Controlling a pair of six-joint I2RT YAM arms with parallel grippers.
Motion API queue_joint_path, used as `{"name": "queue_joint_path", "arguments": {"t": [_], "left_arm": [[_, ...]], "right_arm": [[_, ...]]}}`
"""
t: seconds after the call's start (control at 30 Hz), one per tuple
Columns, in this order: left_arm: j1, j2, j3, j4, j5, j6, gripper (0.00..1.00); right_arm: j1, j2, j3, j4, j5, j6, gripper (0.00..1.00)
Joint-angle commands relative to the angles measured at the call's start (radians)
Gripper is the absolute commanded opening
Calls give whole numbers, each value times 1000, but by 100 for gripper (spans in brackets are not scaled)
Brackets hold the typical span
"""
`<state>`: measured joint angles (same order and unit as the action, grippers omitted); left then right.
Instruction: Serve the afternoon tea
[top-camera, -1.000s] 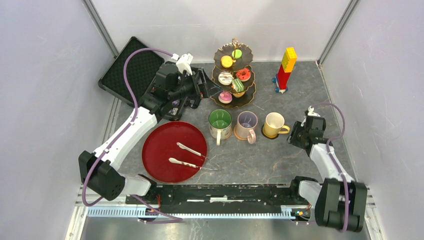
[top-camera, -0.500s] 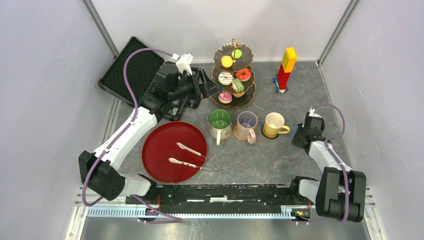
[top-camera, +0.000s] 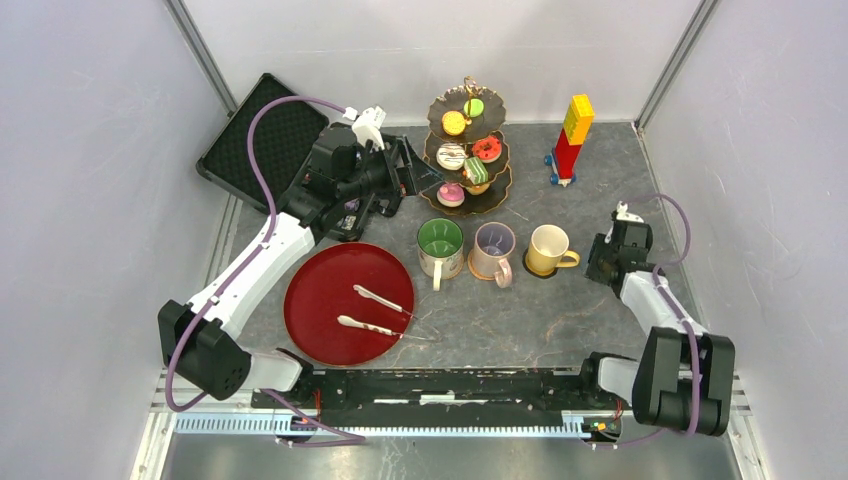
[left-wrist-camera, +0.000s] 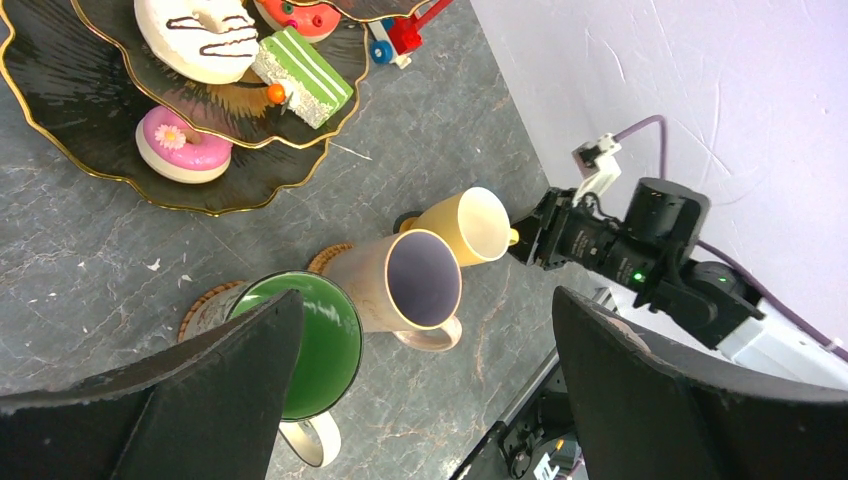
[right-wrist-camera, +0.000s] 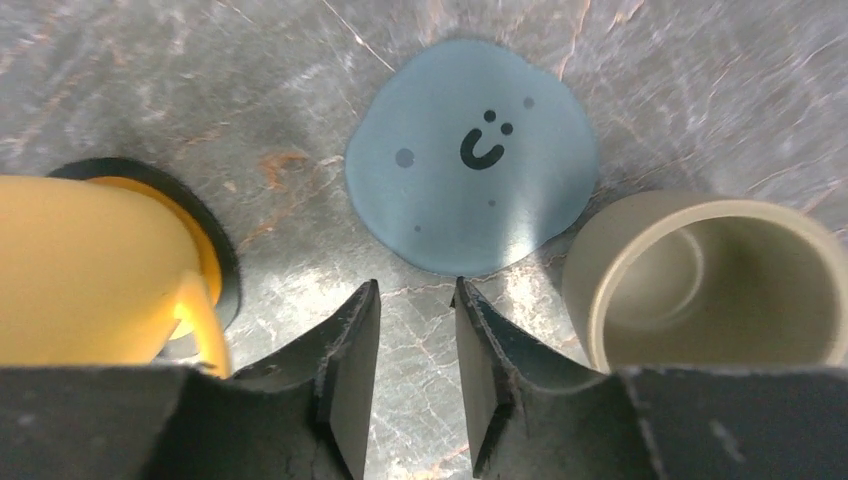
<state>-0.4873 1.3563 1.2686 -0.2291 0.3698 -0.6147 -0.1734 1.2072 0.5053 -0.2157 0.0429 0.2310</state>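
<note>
The three-tier stand (top-camera: 495, 192) at the back holds donuts, macarons and cakes. In the left wrist view a pink donut (left-wrist-camera: 180, 150) lies on its bottom tier (left-wrist-camera: 90, 110). The green-lined mug (top-camera: 440, 240), lilac mug (top-camera: 494, 243) and yellow mug (top-camera: 547, 248) stand in a row on coasters. My left gripper (top-camera: 420, 175) hovers wide open and empty left of the stand. My right gripper (top-camera: 600, 262) is low, right of the yellow mug, slightly open and empty. Its view shows a blue-grey smiley coaster (right-wrist-camera: 470, 155) ahead, the small grey mug (right-wrist-camera: 705, 280) at right and the yellow mug (right-wrist-camera: 90, 270) at left.
A round red tray (top-camera: 330, 290) with metal tongs (top-camera: 375, 300) lies at the front left. A red-and-yellow block tower (top-camera: 572, 135) stands at the back right. A black case (top-camera: 255, 135) leans at the back left. Walls close in on both sides.
My right gripper has shifted a little to the right and away from the arm bases, staying beside the yellow mug. The left arm has not moved.
</note>
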Motion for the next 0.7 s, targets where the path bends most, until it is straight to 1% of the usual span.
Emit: {"name": "queue_joint_path", "arguments": {"t": [0.0,0.07,0.1,0.13,0.17,0.2,0.3,0.43,0.5,0.53,0.57,0.63,0.67], "left_arm": [[6,-8,3,40,23,-27,100],[6,-12,3,42,24,-29,100],[6,-15,2,43,24,-30,100],[6,-18,2,44,24,-31,100],[6,-21,2,45,25,-32,100],[6,-23,2,46,27,-33,100],[6,-27,-1,50,28,-35,100],[5,-31,-3,51,27,-34,100],[6,-30,-2,51,29,-34,100],[6,-29,-2,52,30,-35,100],[6,-32,-2,53,32,-36,100],[6,-31,-2,54,31,-35,100],[5,-31,-2,53,31,-36,100]], "right_arm": [[-4,-114,111,-99,-26,-55,44],[-4,-161,153,-162,16,-77,54],[-5,-174,177,-197,46,-86,63],[-6,-184,198,-223,86,-89,77],[-8,-186,213,-247,126,-89,97],[-13,-185,222,-259,150,-90,98],[-22,-144,228,-285,180,-57,98],[-38,-81,222,-278,181,-46,97],[-46,-62,210,-262,185,-38,85],[-48,-57,201,-249,196,-34,74],[-51,-52,191,-242,209,-32,65],[-52,-46,173,-227,236,-31,57],[-52,-44,158,-215,247,-32,55]]}}
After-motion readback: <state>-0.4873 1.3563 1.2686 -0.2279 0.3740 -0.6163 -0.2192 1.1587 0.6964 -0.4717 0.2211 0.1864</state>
